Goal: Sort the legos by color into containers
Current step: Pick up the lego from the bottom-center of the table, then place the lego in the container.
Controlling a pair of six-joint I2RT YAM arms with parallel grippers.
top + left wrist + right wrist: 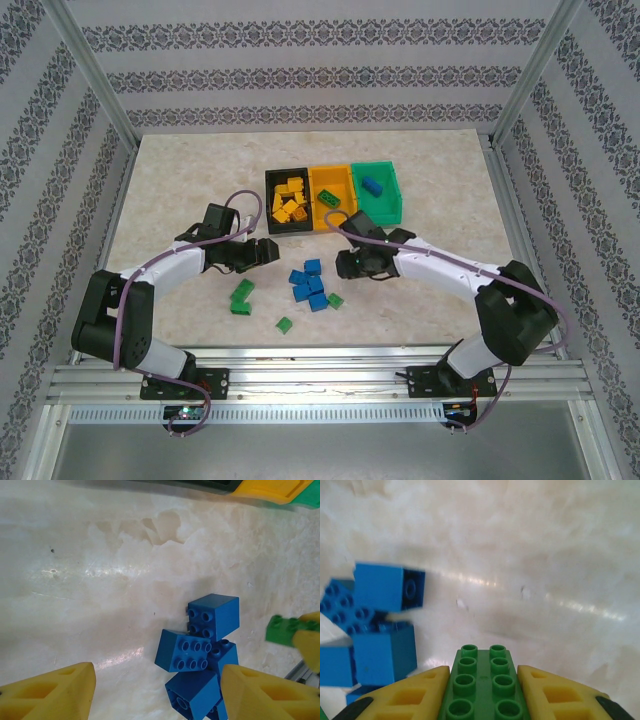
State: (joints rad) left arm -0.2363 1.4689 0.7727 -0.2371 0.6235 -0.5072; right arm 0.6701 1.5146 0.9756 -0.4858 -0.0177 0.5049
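Seen from above, the right pincer's (350, 262) grip is too small to read. Its wrist view has it clenched on a green two-by-four brick (482, 692), studs up, long axis running straight out between the pads. The left pincer (157, 672) is released, with blue bricks (200, 645) just ahead.
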